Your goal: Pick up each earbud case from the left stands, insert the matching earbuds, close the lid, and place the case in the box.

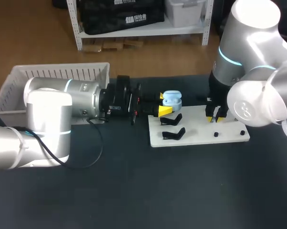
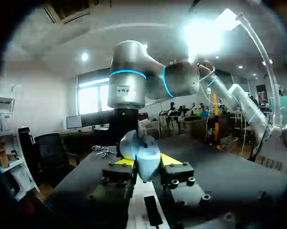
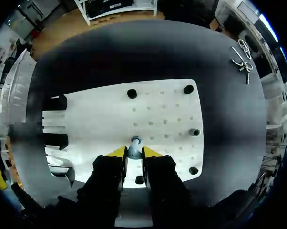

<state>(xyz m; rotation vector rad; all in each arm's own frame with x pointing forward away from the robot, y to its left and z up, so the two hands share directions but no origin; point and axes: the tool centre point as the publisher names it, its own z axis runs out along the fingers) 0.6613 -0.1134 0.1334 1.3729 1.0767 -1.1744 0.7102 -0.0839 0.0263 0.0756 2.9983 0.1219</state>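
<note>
White board (image 1: 200, 136) is the anchor. On its near left part stand two empty black stands (image 1: 174, 134). Over its right part the right gripper (image 3: 134, 153) points straight down, its yellow tips pinched on a small grey earbud (image 3: 134, 144) standing upright. At the board's far left edge the left gripper (image 1: 163, 104), lying level, clamps the pale blue case (image 1: 172, 99). The case lies leftward of the earbud, so the right arm looks set to carry across. A box (image 1: 53, 78) sits beyond the board's left.
</note>
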